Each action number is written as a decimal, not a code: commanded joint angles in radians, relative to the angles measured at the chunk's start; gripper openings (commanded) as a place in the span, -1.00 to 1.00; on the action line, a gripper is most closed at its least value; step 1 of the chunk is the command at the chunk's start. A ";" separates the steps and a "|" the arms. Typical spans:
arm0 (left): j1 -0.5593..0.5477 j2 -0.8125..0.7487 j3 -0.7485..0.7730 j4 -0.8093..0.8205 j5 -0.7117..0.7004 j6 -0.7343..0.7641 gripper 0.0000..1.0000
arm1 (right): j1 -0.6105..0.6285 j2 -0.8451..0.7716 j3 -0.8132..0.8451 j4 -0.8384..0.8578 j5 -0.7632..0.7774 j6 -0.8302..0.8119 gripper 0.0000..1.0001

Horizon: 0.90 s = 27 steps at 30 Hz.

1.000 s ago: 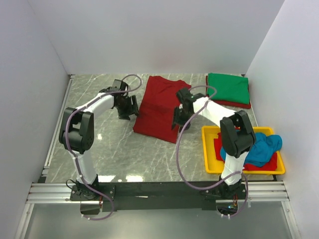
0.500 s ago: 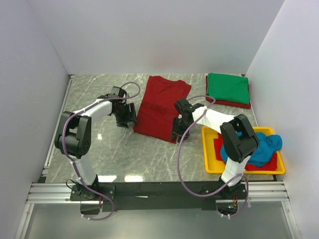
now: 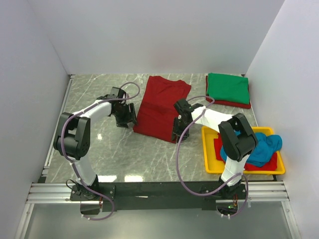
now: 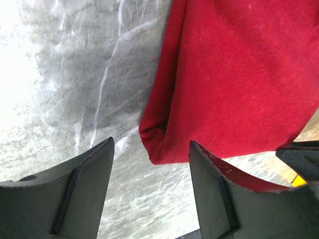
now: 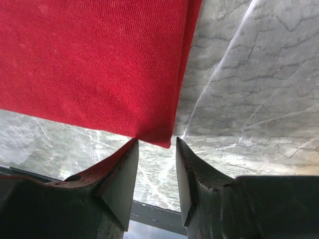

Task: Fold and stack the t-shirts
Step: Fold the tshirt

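Lying folded mid tabletop (image 3: 99, 94), the dark red t-shirt (image 3: 162, 107) has an end effector at each near corner. Left end effector (image 3: 128, 119): fingers spread wide by near-left corner. Right end effector (image 5: 155, 140): fingers narrowly apart astride near-right corner tip, not pinching. Green t-shirt (image 3: 228, 88) sits folded atop a second red t-shirt (image 3: 232, 104), far right; teal t-shirt (image 3: 261, 149) in yellow tray (image 3: 209, 164).

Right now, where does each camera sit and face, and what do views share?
Top external: above and behind the robot, looking down on the table; left arm and right arm show.
Left wrist: on the left arm, looking past the open left pincer at the dark red t-shirt's corner.
Right wrist: likewise, right pincer framing another corner.
Shared: all show that shirt.
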 commanded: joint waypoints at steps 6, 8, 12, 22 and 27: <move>-0.002 -0.053 -0.028 0.027 0.021 -0.007 0.33 | 0.007 0.029 0.003 0.017 0.011 -0.007 -0.24; -0.005 -0.050 -0.023 0.033 0.023 -0.012 0.33 | 0.007 0.034 -0.002 0.020 0.010 -0.009 -0.33; -0.013 -0.041 -0.020 0.039 0.027 -0.023 0.31 | 0.009 0.044 -0.002 0.017 0.010 -0.010 -0.54; -0.015 -0.004 -0.008 0.004 -0.023 -0.046 0.13 | 0.009 0.043 -0.008 0.012 0.016 -0.006 -0.72; -0.016 0.025 0.006 -0.028 -0.046 -0.049 0.01 | 0.007 0.043 -0.001 0.007 0.017 -0.007 -0.73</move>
